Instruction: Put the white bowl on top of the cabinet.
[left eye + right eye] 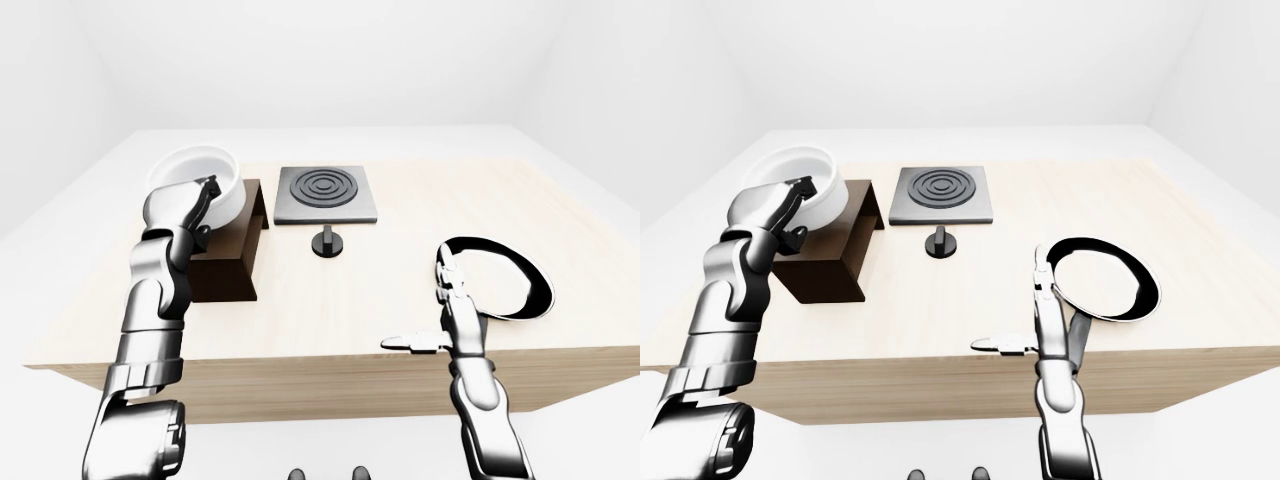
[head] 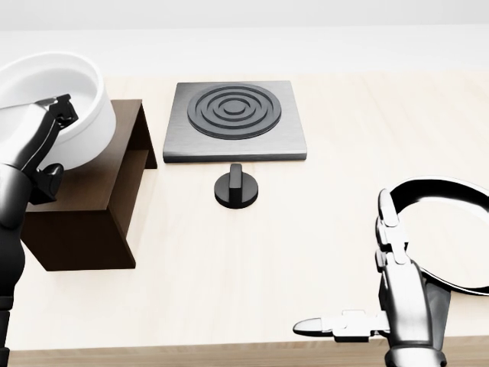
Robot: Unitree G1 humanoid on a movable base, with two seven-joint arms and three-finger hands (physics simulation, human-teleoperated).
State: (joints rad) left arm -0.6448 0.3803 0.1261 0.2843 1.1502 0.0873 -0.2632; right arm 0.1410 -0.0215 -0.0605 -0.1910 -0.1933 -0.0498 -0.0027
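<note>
White bowl [image 2: 57, 99] on cabinet [image 2: 88, 206], left hand [image 2: 42, 138] gripping rim

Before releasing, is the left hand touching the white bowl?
Touching. The head view shows the left hand with fingers hooked over the white bowl rim above the cabinet.

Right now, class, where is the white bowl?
In the head view the white bowl sits at the upper left, over the dark cabinet, with the left hand on its near rim, left of the stove plate.
</note>
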